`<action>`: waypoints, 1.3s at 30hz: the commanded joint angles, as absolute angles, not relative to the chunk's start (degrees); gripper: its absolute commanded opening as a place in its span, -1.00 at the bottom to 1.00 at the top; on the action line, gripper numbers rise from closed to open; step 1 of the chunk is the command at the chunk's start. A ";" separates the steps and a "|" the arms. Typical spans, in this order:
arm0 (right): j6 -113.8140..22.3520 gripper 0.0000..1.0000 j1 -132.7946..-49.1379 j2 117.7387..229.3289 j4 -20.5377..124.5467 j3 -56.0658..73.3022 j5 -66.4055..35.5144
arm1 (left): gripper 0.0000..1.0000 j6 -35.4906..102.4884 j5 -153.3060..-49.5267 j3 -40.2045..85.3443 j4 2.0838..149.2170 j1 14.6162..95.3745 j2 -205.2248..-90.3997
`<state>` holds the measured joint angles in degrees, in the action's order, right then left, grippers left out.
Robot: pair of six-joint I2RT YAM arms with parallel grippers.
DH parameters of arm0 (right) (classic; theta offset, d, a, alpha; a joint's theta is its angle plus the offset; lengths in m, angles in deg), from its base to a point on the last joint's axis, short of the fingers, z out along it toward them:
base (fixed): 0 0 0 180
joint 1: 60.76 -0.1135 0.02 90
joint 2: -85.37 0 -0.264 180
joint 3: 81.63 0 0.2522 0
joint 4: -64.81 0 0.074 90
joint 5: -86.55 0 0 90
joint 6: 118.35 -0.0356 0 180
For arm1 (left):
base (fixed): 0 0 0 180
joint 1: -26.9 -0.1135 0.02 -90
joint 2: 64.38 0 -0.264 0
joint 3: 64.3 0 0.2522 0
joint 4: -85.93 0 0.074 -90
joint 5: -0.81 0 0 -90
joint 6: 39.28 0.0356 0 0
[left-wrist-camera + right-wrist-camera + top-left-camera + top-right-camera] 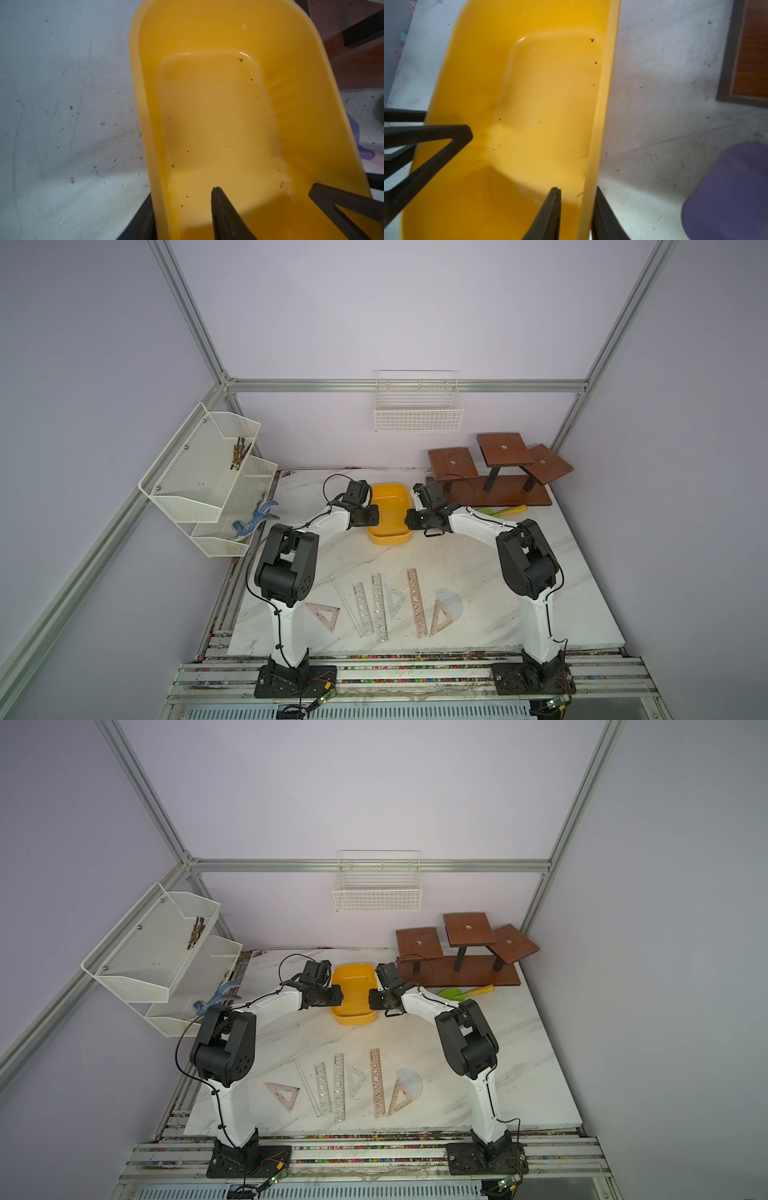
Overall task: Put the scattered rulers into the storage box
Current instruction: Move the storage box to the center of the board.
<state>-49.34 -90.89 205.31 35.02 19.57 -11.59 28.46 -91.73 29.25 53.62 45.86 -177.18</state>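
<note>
Long walls of the storage box straddled
In both top views it is seen toward the worktop rear, the rulers near the front. Left wrist view: left gripper fingers set astride one wall. Right wrist view: right gripper fingers astride the opposite; pinching cannot be told for either.

the white marbled table top carries the rulers in a loose row near its front edge: straight ones, set squares, and a protractor overlapping a pinkish set square. the yellow storage box sits toward the back, the brown wooden stand in the back right corner, a green shovel just in front of it
</note>
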 commanded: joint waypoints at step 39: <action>-48.91 -0.03 -99.97 174.20 40.33 -10.46 -11.98 | 0.43 20.70 -92.90 3.72 46.67 49.13 -142.80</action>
<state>-48.79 -97.19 176.81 38.89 -5.88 -10.56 22.73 -90.84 6.09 51.02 48.83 -147.45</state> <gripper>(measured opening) 0.485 0.717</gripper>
